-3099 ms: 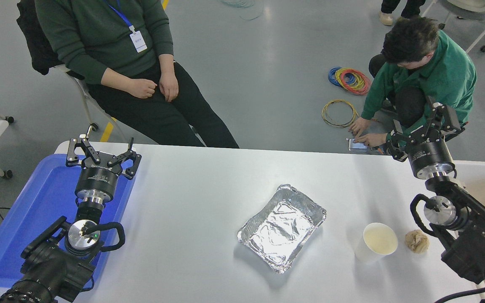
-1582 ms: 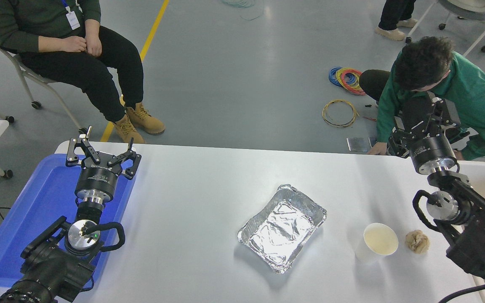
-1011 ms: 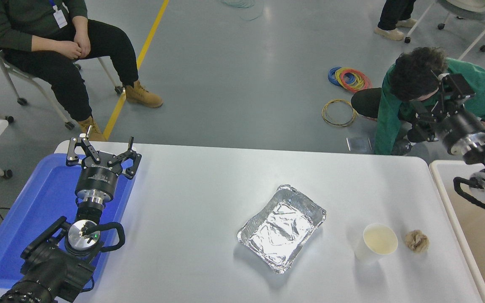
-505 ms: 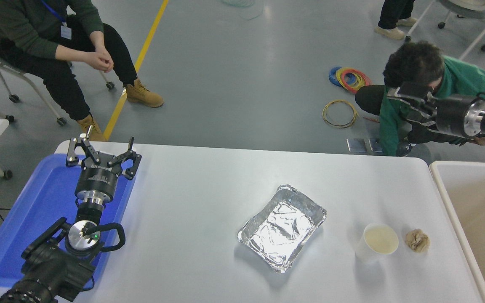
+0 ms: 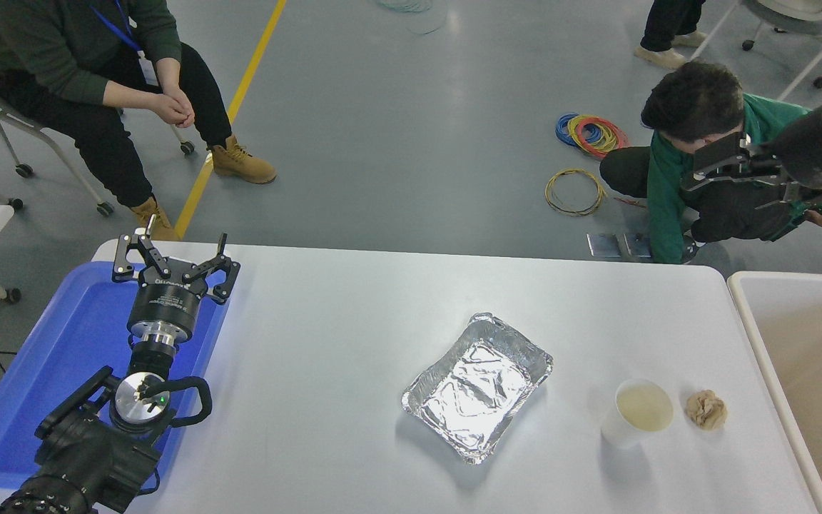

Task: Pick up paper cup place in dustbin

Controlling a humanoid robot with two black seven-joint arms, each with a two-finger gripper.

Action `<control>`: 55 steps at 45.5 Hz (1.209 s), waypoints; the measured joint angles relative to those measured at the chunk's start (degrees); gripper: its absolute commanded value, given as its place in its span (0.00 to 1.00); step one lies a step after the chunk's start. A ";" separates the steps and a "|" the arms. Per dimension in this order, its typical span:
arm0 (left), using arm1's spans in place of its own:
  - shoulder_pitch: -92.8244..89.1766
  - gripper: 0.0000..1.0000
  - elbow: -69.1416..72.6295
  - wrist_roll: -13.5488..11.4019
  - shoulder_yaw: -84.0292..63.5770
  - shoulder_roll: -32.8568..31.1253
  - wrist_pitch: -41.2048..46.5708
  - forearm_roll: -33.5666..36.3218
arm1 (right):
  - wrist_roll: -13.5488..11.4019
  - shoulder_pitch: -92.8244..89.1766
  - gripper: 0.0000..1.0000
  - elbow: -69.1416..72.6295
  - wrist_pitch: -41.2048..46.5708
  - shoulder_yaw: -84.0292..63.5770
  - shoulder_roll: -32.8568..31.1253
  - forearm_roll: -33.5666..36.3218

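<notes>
Paper cup (image 5: 636, 414) stands upright on the surface, well below and left of the right gripper (image 5: 714, 164), whose jaws are spread wide. Descend with jaws wide, straddle the wall, avoid the crumpled paper ball (image 5: 706, 410) alongside. Left gripper (image 5: 172, 257) is parked, jaws spread.

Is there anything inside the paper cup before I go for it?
The paper cup stands upright on the table and only its plain cream interior shows; it looks empty. The near inner wall is hidden behind the rim, so nothing can be said of that part.
</notes>
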 measured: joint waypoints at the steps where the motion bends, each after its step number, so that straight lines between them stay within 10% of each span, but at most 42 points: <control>1: 0.00 1.00 0.00 0.00 0.00 0.00 0.00 0.00 | -0.06 0.72 1.00 0.64 0.26 -0.40 0.18 -0.10; 55: 0.00 1.00 0.00 0.00 0.00 0.02 0.02 0.00 | -0.48 -7.46 1.00 19.08 -5.79 -1.22 3.05 -5.92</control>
